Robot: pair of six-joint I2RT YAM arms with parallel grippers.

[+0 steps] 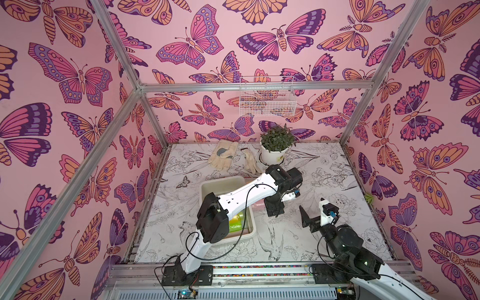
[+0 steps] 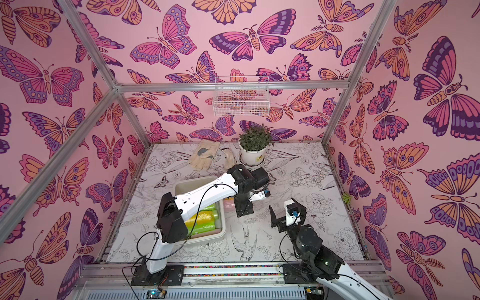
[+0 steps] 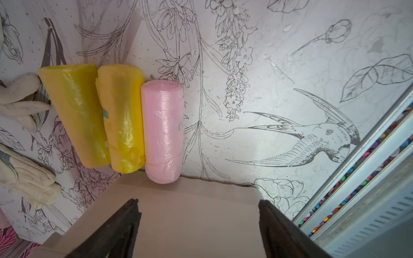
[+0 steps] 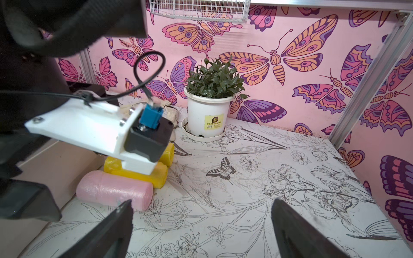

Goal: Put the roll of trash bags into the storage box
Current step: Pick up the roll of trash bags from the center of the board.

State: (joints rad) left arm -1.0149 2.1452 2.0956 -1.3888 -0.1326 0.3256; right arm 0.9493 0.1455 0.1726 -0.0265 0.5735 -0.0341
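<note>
Desk [image 1: 324, 233] with the storage box [image 1: 217, 185] toward its left edge; green and yellow rolls [image 2: 202, 220] lie inside. Left gripper [image 3: 197, 202] over the box's right rim, jaws wide apart and empty. Right gripper [image 4: 202, 202] over the desk's front right, jaws wide and empty. Pink roll of trash bags [image 3: 163, 131] on the desk, one end against the box's right wall, with two yellow rolls [image 3: 121, 118] touching alongside.

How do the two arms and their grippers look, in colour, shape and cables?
The left arm and right arm have smooth white link shells and boxy black joints. A thin black cable loops along each. Each wrist carries a white bracket with a black camera and a blue plug. The left gripper and right gripper have black wedge-shaped fingers that taper to the tips.
</note>
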